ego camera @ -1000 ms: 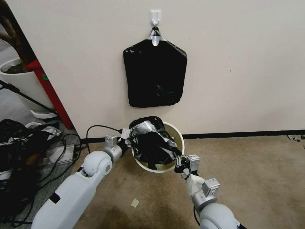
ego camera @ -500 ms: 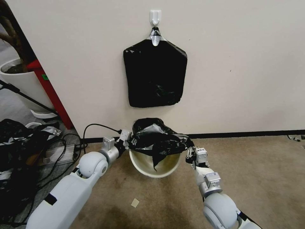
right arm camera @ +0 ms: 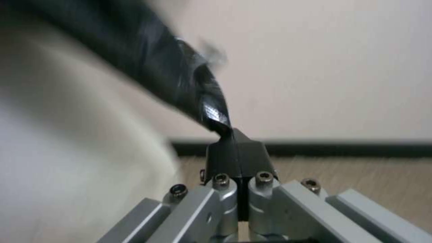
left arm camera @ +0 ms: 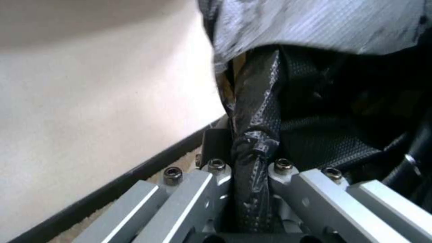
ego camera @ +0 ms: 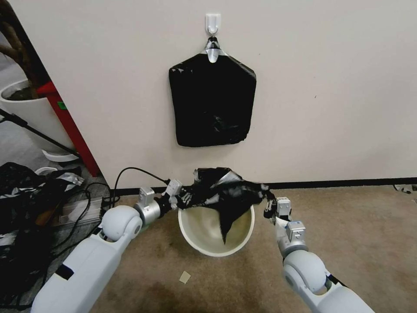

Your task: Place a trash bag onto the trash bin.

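Left hand (ego camera: 179,196): at the left side of the trash bin's rim, clamped on a bunched edge of the trash bag; in the left wrist view the twisted black film (left arm camera: 253,158) runs down between the two metal fingers (left arm camera: 211,182).
Right hand (ego camera: 270,205): just right of the bin's rim, pinching the bag's opposite edge; in the right wrist view the two black pads (right arm camera: 236,157) are pressed together on a thin tip of the film (right arm camera: 211,114).
Trash bag (ego camera: 226,193): black, glossy, wrinkled, with greyish sheen on its top folds; held spread between the two hands above the far half of the bin's mouth; one pointed flap hangs down into the opening.
Trash bin (ego camera: 195,232): round, cream-white, lidless; stands on the carpet close to the wall; inner wall bare and visible on the near side below the bag.
Pack of bags (ego camera: 212,102): flat, black, silvery pinched top; hangs from a white wall hook (ego camera: 212,22), straight above the bin and well apart from it.
Floor (ego camera: 347,234): brown carpet, dark baseboard along the wall; a small pale scrap (ego camera: 185,277) lies on it in front of the bin.
Left of scene: white plant pot (ego camera: 30,113), red post (ego camera: 69,126), black cables (ego camera: 87,204) on the floor.
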Controlling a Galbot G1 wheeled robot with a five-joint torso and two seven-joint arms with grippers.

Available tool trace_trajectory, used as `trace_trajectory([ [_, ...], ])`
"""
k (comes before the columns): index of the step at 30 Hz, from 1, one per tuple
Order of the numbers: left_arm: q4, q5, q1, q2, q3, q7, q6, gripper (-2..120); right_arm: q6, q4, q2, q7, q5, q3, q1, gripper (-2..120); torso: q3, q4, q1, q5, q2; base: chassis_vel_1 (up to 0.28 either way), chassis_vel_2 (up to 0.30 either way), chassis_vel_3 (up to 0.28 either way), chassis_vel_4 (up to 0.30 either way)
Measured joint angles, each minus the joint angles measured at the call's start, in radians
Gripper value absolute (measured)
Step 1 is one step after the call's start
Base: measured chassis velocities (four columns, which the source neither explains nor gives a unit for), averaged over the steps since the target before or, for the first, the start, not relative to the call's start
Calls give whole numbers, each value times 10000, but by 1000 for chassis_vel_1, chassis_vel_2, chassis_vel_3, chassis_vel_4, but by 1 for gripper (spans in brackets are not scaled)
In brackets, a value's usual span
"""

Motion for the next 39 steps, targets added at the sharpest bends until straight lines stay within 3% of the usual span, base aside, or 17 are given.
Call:
trace_trajectory([
  [2, 8, -151, -25, -25, -2, -115, 6, 3, -60, 87, -36, 3, 152, -119, -133, 0, 0, 3, 0, -2, 0, 0, 0, 0, 0],
  [4, 62, -508, -117, -165, 46, -651, 8, 3, -222, 510, -87, -151, 726, -540, -551, 0, -1, -2, 0, -3, 0, 0, 0, 0, 0],
  [9, 124, -540, -159, -298, 88, -984, 1, 3, -214, 1081, -61, -541, 957, -930, -921, 0, -1, -1, 0, -4, 0, 0, 0, 0, 0],
  [15, 193, 292, -190, -294, 239, -1342, -576, 3, 224, 1306, -27, -421, -703, -754, -1003, 3, -1, 1, 0, -3, 0, 0, 0, 0, 0],
  [17, 218, 1099, -220, -232, 357, -1513, -1022, 3, 730, 1525, -115, -306, -2180, -316, -1263, 14, 0, 0, 0, -3, 0, 0, 0, 0, 0],
  [19, 215, 1386, -223, -183, 409, -1522, -1160, 3, 881, 1774, -169, -259, -2704, -135, -1433, 17, 0, 0, 0, -4, 0, 0, 0, 0, 0],
  [22, 201, 2186, -282, -65, 585, -1460, -1773, 3, 1233, 2666, -238, -245, -3909, 246, -1752, 32, -1, -1, 0, -5, 1, 0, 0, 0, 0],
  [29, 255, 2814, -405, 25, 888, -1460, -1995, 3, 1614, 3238, -327, -734, -5419, 274, -1816, 57, 0, 1, -1, -3, 1, 0, 0, 0, 0],
  [31, 254, 2814, -412, 25, 903, -1528, -1943, 3, 1503, 3258, -340, -693, -5519, 262, -1860, 60, 0, 1, 0, -3, 0, 0, 0, 0, 0],
  [33, 232, 2759, -484, 20, 949, -2106, -1494, 3, 463, 3423, -473, -128, -5557, 187, -2225, 70, 0, 0, 0, -3, 0, 0, 0, 0, 0],
  [39, 244, 2458, -632, 12, 981, -2743, -1016, 3, -895, 3759, -761, 837, -3481, -207, -2717, 90, 0, 0, 0, -4, 0, 0, 0, 0, 0],
])
